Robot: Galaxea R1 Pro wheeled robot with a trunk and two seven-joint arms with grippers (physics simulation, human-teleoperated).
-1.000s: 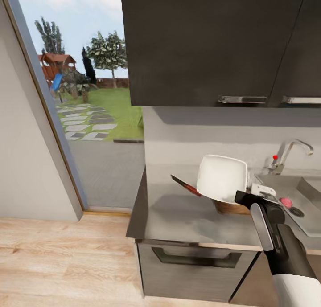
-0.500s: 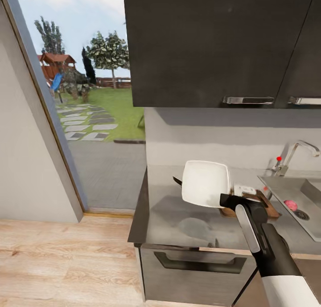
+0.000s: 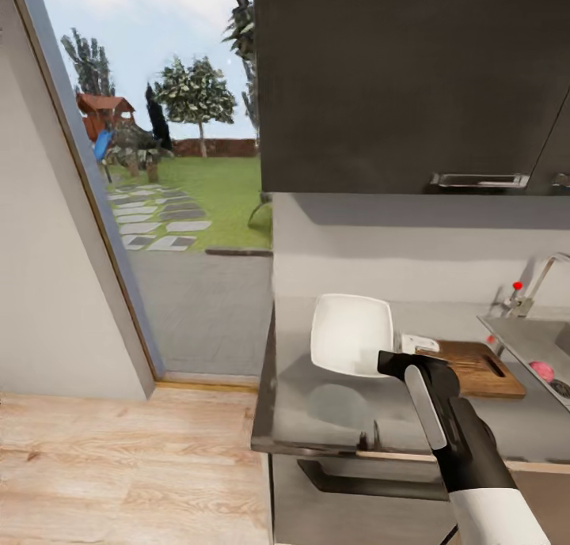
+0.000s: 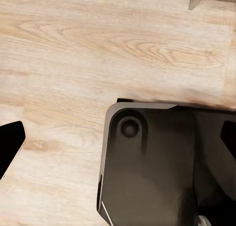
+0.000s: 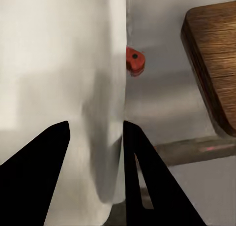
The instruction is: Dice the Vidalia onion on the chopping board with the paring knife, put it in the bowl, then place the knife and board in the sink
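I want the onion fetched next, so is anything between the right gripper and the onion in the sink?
Yes. The right gripper is shut on the bowl, held tilted above the countertop. The chopping board lies between it and the Vidalia onion, which sits in the sink.

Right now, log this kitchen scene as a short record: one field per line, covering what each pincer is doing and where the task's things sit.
right pincer: shut on the bowl's rim
bowl: white, tilted, lifted off the countertop
chopping board: flat on the countertop, between bowl and sink
Vidalia onion: in the sink
paring knife: red handle end peeking out behind the bowl, blade hidden
left pincer: dark fingertip over the wooden floor, holding nothing visible
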